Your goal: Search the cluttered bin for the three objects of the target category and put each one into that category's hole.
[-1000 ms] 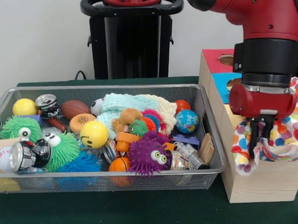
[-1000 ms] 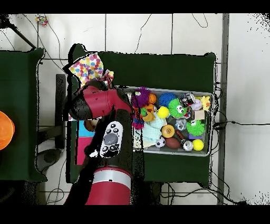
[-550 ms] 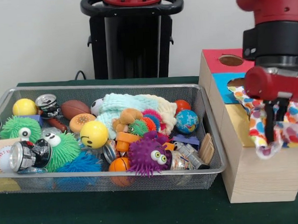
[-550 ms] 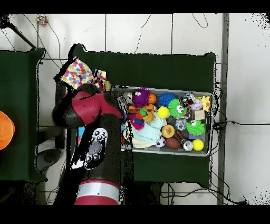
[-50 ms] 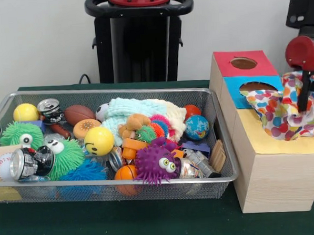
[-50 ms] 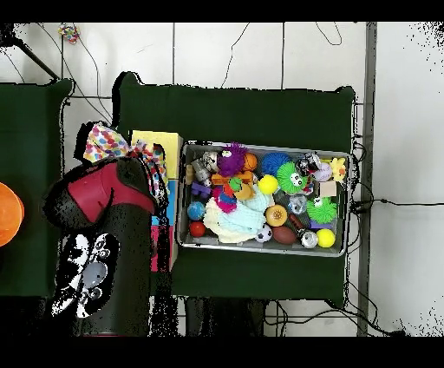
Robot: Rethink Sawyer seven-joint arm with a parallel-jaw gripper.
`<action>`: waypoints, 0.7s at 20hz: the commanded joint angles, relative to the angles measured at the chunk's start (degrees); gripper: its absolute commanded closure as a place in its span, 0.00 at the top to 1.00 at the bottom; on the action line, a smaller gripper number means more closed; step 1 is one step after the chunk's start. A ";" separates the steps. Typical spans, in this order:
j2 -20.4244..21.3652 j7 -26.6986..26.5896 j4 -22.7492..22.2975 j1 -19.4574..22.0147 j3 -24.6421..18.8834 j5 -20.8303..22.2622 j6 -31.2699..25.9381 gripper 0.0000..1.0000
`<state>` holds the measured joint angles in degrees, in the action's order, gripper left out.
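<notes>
A polka-dot cloth (image 5: pixel 281 115) hangs from my gripper (image 5: pixel 305 96), which is shut on it at the right edge of the front view. The cloth drapes over the wooden box (image 5: pixel 270 174), across the border of its blue section (image 5: pixel 236 85) and yellow section (image 5: pixel 263 141). One corner of the cloth reaches the blue hole (image 5: pixel 256 86). The red section's hole (image 5: pixel 243 63) is uncovered. From overhead the cloth (image 6: pixel 106 141) shows beside the red arm (image 6: pixel 104 226), which hides most of the box. The wire bin (image 5: pixel 228 173) holds a knitted pale cloth (image 5: pixel 138 112) among toys.
The bin (image 6: pixel 184 196) is packed with fuzzy monsters, balls, crushed cans (image 5: pixel 30 162) and a purple spiky toy (image 5: pixel 156 162). A black pedestal (image 5: pixel 140 39) stands behind the bin. Green cloth covers the table (image 5: pixel 125 222).
My gripper has risen and moved right in the front view and back with the polka-dot cloth, from the box's front face up to its top near the blue hole.
</notes>
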<state>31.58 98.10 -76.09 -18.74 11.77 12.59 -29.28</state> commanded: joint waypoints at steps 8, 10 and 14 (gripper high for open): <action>-11.33 1.37 1.46 11.86 -9.57 -2.34 -8.68 0.00; -12.73 0.86 3.76 12.46 -9.63 -1.88 -9.49 0.00; -14.07 2.26 7.85 11.41 -7.54 -1.78 -12.65 0.00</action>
<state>26.91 98.11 -72.20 -9.73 7.49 9.61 -34.74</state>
